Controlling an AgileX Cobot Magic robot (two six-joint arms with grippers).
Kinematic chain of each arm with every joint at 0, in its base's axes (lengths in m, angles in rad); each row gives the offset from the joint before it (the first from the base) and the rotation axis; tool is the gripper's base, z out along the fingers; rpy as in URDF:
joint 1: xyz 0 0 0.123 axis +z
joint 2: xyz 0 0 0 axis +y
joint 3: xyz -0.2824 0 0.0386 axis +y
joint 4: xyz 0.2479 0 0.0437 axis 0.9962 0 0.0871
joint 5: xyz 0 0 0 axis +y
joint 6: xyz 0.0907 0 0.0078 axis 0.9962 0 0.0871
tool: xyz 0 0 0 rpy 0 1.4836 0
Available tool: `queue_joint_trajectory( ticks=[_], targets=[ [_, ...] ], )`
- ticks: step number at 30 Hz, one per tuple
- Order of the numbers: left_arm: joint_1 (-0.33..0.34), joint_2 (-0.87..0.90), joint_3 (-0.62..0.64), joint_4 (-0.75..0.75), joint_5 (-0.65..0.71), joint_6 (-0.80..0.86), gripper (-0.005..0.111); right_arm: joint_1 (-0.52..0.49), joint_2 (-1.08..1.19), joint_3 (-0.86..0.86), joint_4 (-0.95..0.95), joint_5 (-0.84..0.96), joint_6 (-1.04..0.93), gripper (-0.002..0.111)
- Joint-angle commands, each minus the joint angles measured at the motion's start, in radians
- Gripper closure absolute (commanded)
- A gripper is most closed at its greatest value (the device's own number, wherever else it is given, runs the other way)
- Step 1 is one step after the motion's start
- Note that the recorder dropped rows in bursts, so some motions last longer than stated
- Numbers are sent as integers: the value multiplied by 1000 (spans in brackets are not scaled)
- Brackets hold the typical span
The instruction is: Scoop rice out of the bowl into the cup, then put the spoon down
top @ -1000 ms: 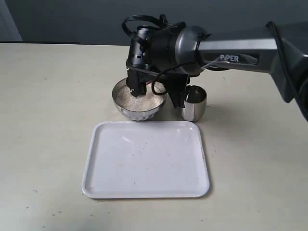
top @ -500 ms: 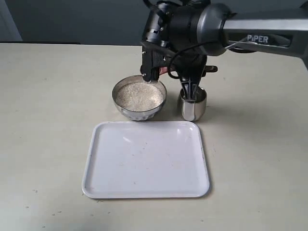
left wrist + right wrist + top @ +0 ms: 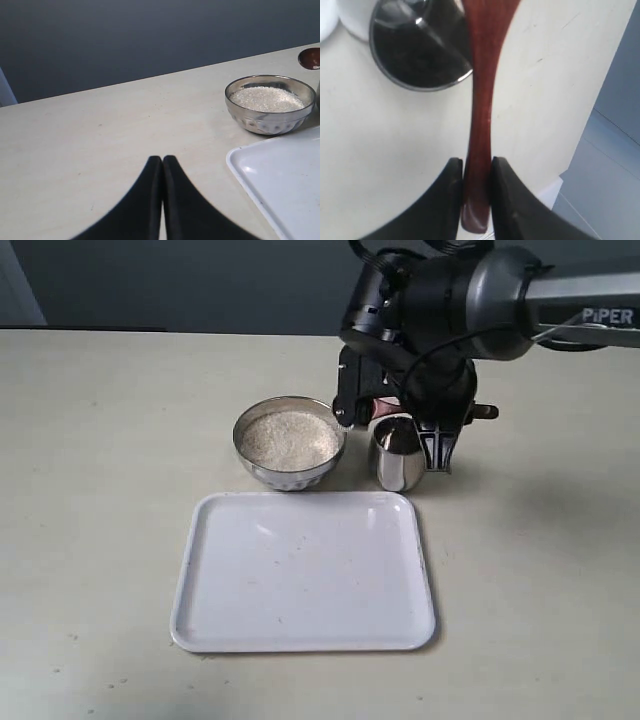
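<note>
The steel bowl (image 3: 285, 475) holds a level heap of rice (image 3: 290, 438) just behind the tray. Right beside it stands the steel cup (image 3: 400, 462). My right gripper (image 3: 436, 448) hangs at the cup's right side, shut on the handle end of the reddish-brown spoon (image 3: 383, 406). In the right wrist view the fingers (image 3: 452, 175) pinch the spoon (image 3: 481, 100), whose handle runs past the rim of the cup (image 3: 420, 47). The spoon's oval end (image 3: 310, 57) shows a few grains, beyond the bowl (image 3: 265, 122). My left gripper (image 3: 163, 159) is shut and empty, high over bare table.
A white rectangular tray (image 3: 300, 575) lies in front of the bowl and cup, its corner visible from the left wrist (image 3: 280, 185). The right arm's bulky wrist (image 3: 440, 310) looms over the cup. A dark wall runs behind the table.
The right arm has swung rightward, lifting the spoon out of the rice and carrying it from the bowl to the cup. The bowl's rice is now uncovered.
</note>
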Motion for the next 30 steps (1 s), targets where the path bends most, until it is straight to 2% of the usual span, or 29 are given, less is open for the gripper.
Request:
queue_joint_trajectory(
  ticks=[1,13,18,30],
  targets=[
    [-5,-4,-2,1,-14,-3,106,-35,-61,75,-4,-11,16,109],
    [-5,-4,-2,1,-14,-3,106,-102,-145,239,-12,-130,66,109],
    [-5,-4,-2,1,-14,-3,106,-107,-145,259,-39,-182,125,109],
    [-5,-4,-2,1,-14,-3,106,-107,-147,263,-138,-180,222,109]
  ],
)
